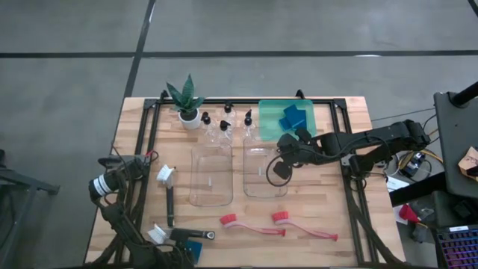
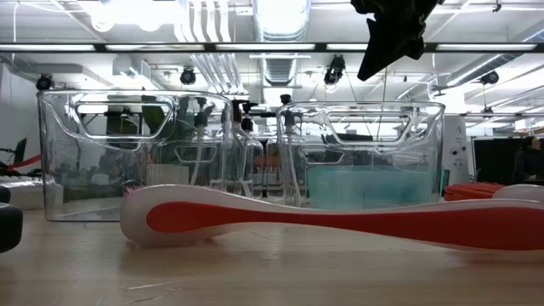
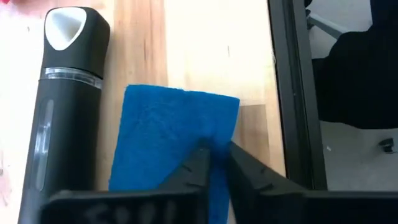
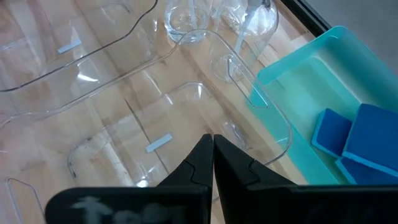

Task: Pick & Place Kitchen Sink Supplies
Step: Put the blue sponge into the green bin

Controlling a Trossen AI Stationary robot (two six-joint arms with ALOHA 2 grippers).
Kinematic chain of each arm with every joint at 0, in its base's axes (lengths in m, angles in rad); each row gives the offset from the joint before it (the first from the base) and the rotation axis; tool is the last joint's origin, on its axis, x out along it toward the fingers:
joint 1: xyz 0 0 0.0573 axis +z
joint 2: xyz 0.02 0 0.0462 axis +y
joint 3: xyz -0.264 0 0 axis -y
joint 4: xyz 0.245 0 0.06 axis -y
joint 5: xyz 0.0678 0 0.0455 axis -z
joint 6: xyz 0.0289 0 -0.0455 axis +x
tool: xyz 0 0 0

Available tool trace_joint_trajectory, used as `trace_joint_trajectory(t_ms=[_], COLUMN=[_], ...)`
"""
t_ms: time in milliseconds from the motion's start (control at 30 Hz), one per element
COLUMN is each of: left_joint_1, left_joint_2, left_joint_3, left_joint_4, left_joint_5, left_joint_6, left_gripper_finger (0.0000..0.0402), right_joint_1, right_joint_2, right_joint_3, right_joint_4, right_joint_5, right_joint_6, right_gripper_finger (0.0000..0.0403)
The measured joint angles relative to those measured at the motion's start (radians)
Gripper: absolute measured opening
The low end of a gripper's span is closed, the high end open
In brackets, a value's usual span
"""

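While overhead hides it, left gripper (image 3: 214, 163) pinches blue sponge (image 3: 168, 134) | right gripper (image 4: 211, 155) pressed together

The wooden table (image 1: 358, 224) holds two clear bins (image 1: 211, 175), a green tray (image 1: 269, 112), a plant (image 1: 187, 101), small bottles (image 1: 226, 119), red brushes (image 1: 250, 224), black-handled brushes (image 1: 169, 194) and a blue sponge (image 3: 168, 137).

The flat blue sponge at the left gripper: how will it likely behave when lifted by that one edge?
The flat blue sponge is pinched at its edge by the left gripper, so it will probably droop rather than stay stiff. It looks thin and porous, likely very light. Its rough surface suggests it should not slip easily.
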Motion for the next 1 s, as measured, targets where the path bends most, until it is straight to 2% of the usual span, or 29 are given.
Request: trace_joint_trajectory(t_ms=[67, 267, 567, 800, 1000], left_joint_1=[0.004, 0.011, 0.020, 0.041, 0.075], left_joint_2=[0.000, -0.015, -0.114, -0.211, -0.311], left_joint_3=[0.000, 0.014, 0.043, 0.043, 0.043], left_joint_4=[0.000, -0.006, -0.036, -0.031, -0.022], left_joint_5=[0.002, 0.021, -0.038, -0.079, -0.139], left_joint_6=[-0.009, -0.016, 0.004, 0.022, 0.077], left_gripper_finger=[0.0009, 0.0001, 0.0000, 0.0000, 0.0000], right_joint_1=[0.002, 0.002, 0.002, 0.025, 0.112], right_joint_2=[0.000, 0.000, -0.001, -0.003, -0.003], right_joint_3=[0.000, 0.000, 0.004, 0.040, 0.075], right_joint_4=[0.000, 0.003, 0.007, 0.018, 0.086], right_joint_5=[0.000, -0.002, -0.009, -0.049, -0.045], right_joint_6=[0.000, 0.000, -0.046, -0.183, -0.369], right_gripper_finger=[0.0009, 0.0009, 0.0008, 0.0008, 0.0008])
